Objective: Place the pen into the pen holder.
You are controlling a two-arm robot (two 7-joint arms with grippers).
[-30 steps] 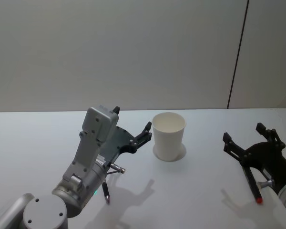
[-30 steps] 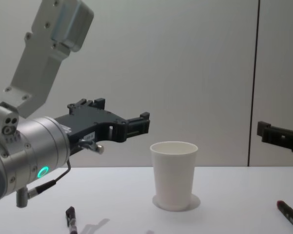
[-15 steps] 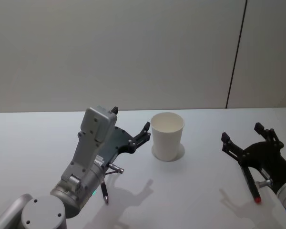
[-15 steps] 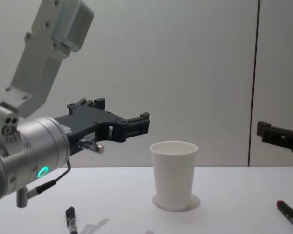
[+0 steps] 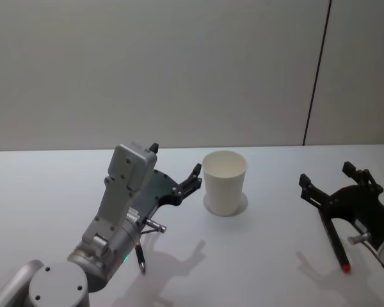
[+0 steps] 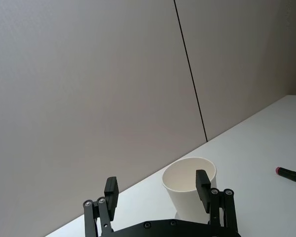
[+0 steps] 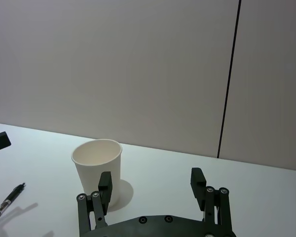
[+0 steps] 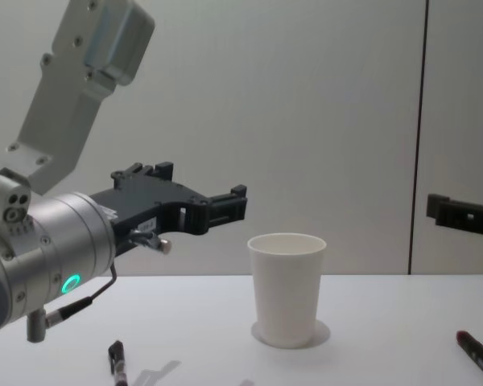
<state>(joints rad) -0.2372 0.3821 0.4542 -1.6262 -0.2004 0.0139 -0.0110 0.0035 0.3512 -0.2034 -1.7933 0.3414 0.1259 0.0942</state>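
While the left gripper [image 5: 176, 158] hangs open and empty left of the cup [image 5: 224, 182], the right gripper [image 5: 325, 174], also open and empty, has barely moved. A black pen [image 5: 140, 256] lies left of the cup, a red-tipped pen [image 5: 339, 252] right of it.

Plain grey wall [image 5: 147, 70] — one dark vertical seam [image 5: 319, 70] — behind white table [image 5: 45, 185].

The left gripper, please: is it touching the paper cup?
Apart. The chest view shows the left gripper above and left of the paper cup, with bare wall between them.
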